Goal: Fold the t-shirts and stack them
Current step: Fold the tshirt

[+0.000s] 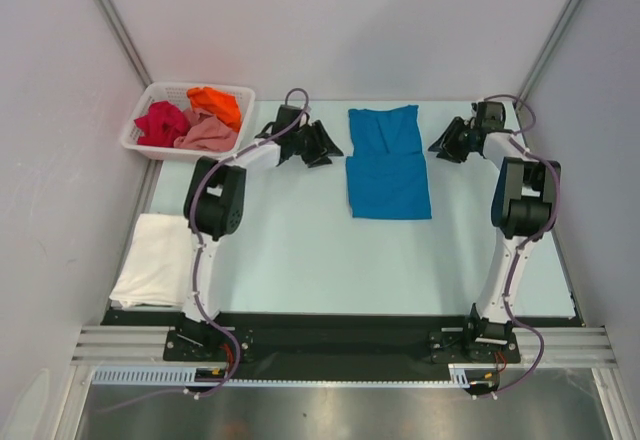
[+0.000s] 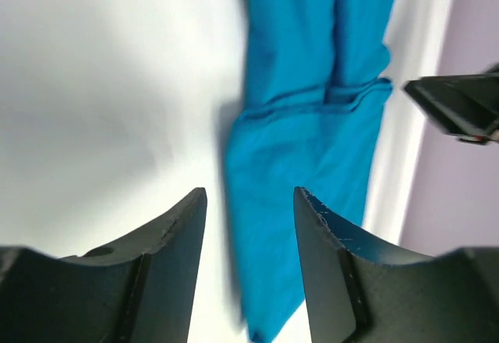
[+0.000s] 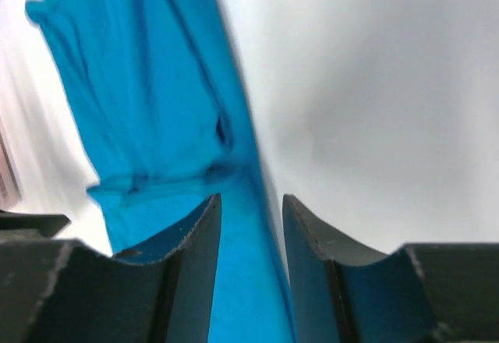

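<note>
"What's up at ten o'clock?"
"A white slotted basket [image 1: 160, 152], on the far left corner of the pale tabletop [image 1: 300, 260]."
"And down at six o'clock?"
"A black strip [image 1: 340, 335] along the near edge, with a ribbed metal rail [image 1: 120, 345] showing at either end."

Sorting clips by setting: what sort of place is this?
Probably a robot lab test cell, not a home: left arm and right arm bolted to a metal rail, bare white walls around the table, a basket of shirts near a flat blue shirt.
</note>
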